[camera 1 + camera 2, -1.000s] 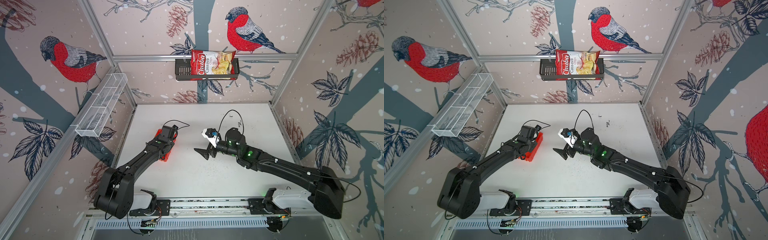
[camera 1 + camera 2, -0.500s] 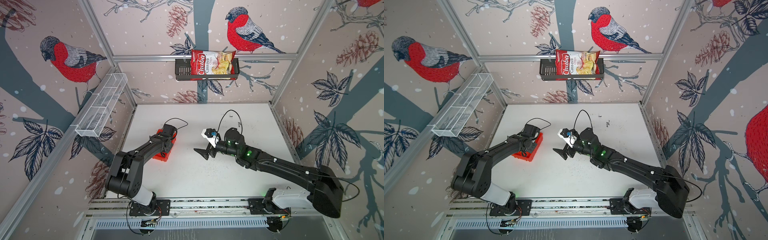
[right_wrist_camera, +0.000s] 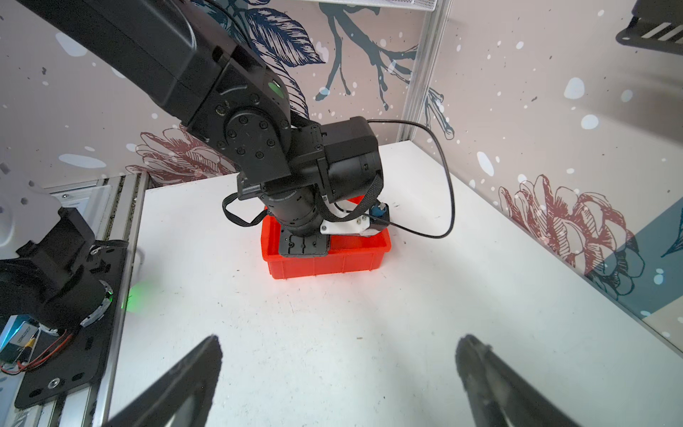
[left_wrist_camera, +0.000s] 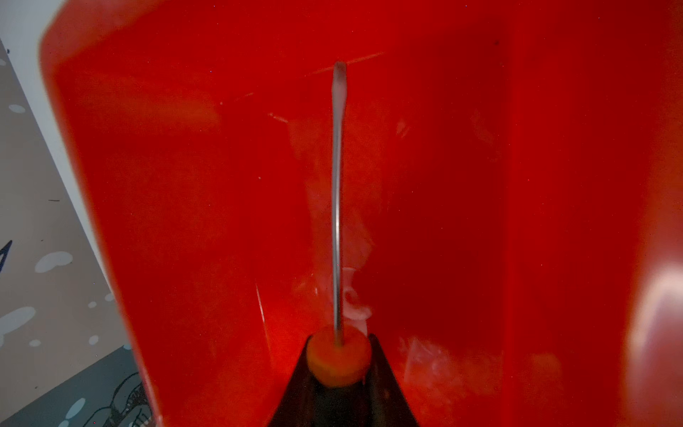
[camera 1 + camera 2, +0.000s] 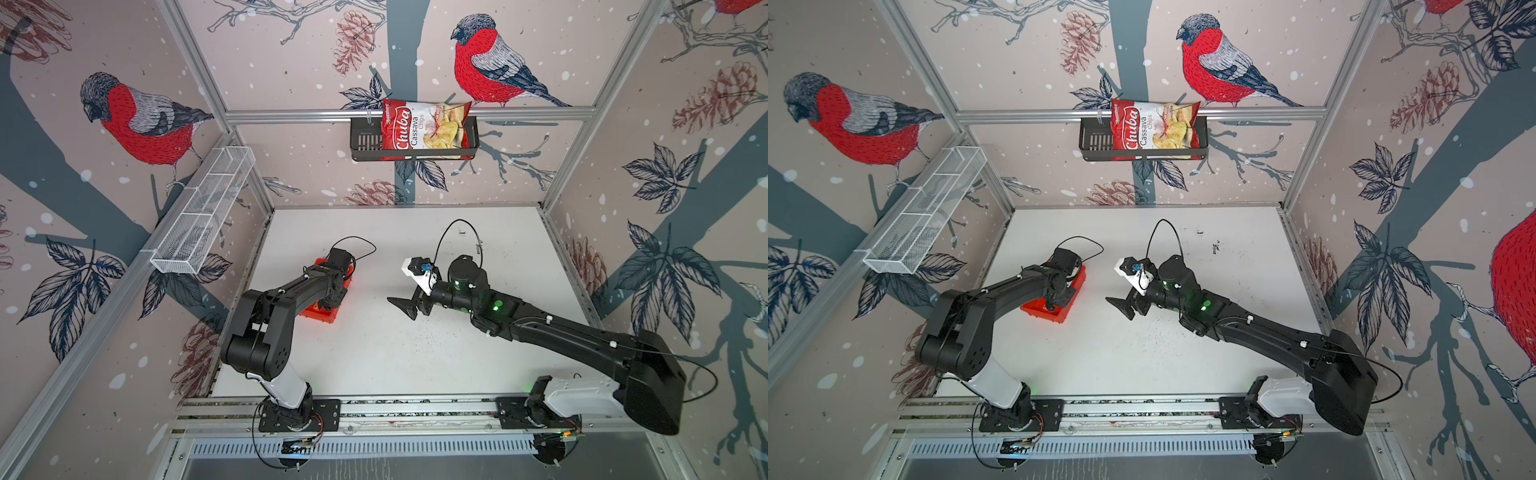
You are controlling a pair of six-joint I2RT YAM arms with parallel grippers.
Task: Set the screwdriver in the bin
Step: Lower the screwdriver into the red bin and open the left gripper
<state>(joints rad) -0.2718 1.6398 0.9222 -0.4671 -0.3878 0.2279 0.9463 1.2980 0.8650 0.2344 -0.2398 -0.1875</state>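
Observation:
The bin is a red-orange tray left of the table's middle, mostly covered by my left arm in both top views. My left gripper points down into it and is shut on the screwdriver's orange handle end. The thin metal shaft runs out over the red bin floor, its tip close to the floor. My right gripper stands open and empty over bare table, right of the bin.
A black wall basket holding a chips bag hangs on the back wall. A white wire-mesh shelf runs along the left wall. The arms' base rail lines the front edge. The left wrist's cable loops beside the bin.
My left arm has folded, its elbow moved forward and in toward the table, while its gripper stays over the bin with the screwdriver. The right arm has not moved.

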